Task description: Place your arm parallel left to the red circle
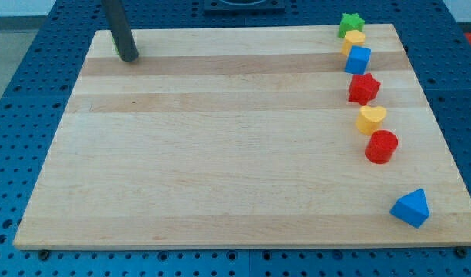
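Altogether counted: two red blocks, red circle [381, 146] and red star [364, 88], two yellow, two blue, one green, lining board's [220, 169] right edge; my tip [128, 56] top-left, well apart; no fingers fitted.

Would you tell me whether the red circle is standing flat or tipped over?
Flat: the red circle shows its round top face upward, beside the yellow heart. My tip is far away.
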`<state>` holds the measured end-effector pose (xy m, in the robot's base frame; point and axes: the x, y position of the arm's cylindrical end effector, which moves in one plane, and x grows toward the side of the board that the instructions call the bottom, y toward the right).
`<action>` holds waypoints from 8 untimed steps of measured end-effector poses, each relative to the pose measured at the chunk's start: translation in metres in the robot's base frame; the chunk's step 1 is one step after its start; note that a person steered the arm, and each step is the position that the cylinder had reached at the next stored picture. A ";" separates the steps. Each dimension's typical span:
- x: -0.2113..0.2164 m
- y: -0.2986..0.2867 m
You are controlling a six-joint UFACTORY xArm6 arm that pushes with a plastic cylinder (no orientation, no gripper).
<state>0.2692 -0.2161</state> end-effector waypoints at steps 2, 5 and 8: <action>0.021 0.020; 0.049 0.052; 0.122 0.183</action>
<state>0.3915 -0.0329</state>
